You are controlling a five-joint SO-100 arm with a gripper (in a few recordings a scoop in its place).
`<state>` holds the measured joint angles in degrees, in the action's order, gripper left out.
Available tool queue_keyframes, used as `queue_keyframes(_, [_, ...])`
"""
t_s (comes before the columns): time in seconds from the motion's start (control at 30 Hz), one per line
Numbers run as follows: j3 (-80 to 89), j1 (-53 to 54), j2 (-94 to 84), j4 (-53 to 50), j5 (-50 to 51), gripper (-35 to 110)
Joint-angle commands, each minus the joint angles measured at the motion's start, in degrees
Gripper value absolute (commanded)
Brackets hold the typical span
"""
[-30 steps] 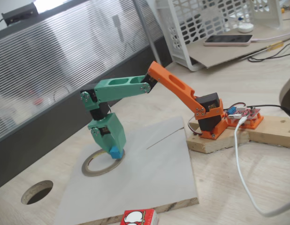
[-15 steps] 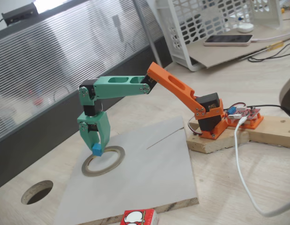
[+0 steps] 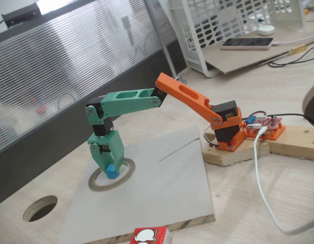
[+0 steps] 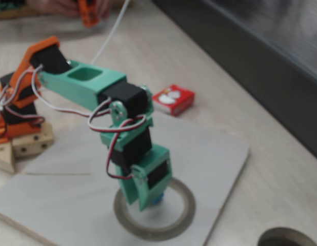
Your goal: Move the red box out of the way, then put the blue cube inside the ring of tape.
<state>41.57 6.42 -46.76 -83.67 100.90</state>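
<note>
Lowered since half a second ago, the gripper (image 3: 111,170) now points straight down with the blue cube (image 3: 112,172) pinched between its fingertips, directly over the hollow centre of the ring of tape (image 3: 127,168). Release needs only a short vertical descent. The red box (image 3: 151,236) lies well apart, off the board (image 3: 167,188).

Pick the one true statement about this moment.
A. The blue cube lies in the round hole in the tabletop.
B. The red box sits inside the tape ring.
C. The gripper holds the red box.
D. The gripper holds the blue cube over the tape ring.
D: the gripper is shut on the blue cube, over the tape ring; the red box lies apart.
</note>
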Motion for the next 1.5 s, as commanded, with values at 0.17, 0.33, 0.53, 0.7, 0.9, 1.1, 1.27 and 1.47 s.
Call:
queue_keyframes(0.17, [-1.0,0.8,-2.0,-0.2,0.3,0])
queue_keyframes(0.33, [-0.8,0.9,-2.0,-0.2,0.4,1])
queue_keyframes(0.53, [-0.9,0.8,-2.0,-0.2,2.5,1])
queue_keyframes(0.7, [-0.6,0.4,-1.9,-0.2,8.3,7])
queue_keyframes(0.9, [-0.6,0.4,-1.8,-1.1,9.3,19])
queue_keyframes(1.1, [-0.7,0.4,-1.2,-7.5,9.3,21])
queue_keyframes(1.27, [-1.1,0.4,-1.9,-7.7,9.3,21])
queue_keyframes(1.47, [-1.1,0.5,-2.0,-7.2,9.3,21])
